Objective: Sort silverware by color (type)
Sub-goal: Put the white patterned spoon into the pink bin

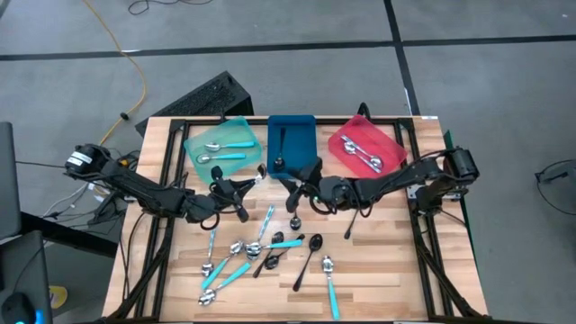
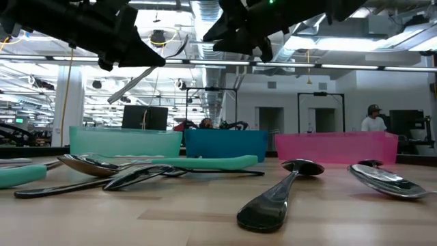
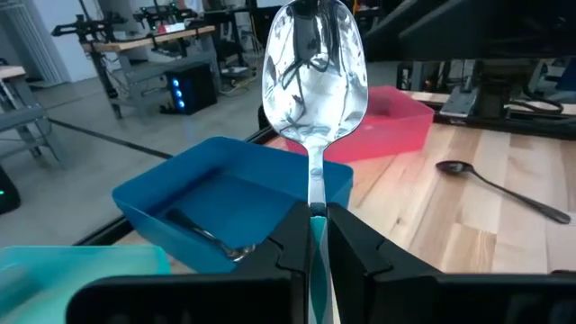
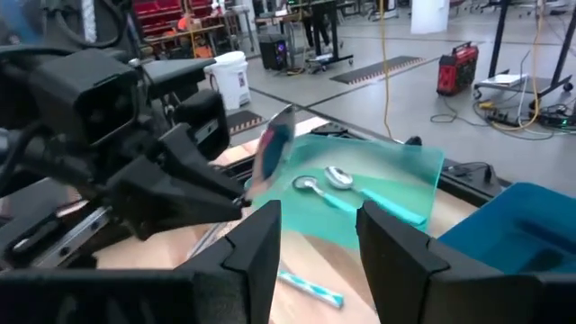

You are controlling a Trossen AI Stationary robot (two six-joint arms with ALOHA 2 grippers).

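Note:
My left gripper (image 1: 245,187) hangs above the table just in front of the trays, shut on a spoon with a silver bowl (image 3: 315,76) and a teal handle. The same spoon (image 1: 256,176) points toward the blue tray (image 1: 291,135). My right gripper (image 1: 300,184) hovers close by on its right, open and empty (image 4: 315,238). Several loose spoons (image 1: 261,252), teal-handled, black and silver, lie flat on the wood nearer the front edge. In the low view both grippers (image 2: 130,48) (image 2: 239,27) are high above the table top. My left gripper pinches the spoon's teal handle (image 3: 312,247) between its two fingers, just behind the silver neck. The fingers cross the handle at an angle and run nearly level, pointing toward the trays. The bowl sticks out past the fingertips, and the spoon is lifted clear of the table.
Three trays stand in a row at the far edge: a teal one (image 1: 225,135) with two teal-handled spoons, the blue one with a black spoon, and a red one (image 1: 387,139) with silver spoons. A black spoon (image 3: 504,184) lies on the wood near the right gripper.

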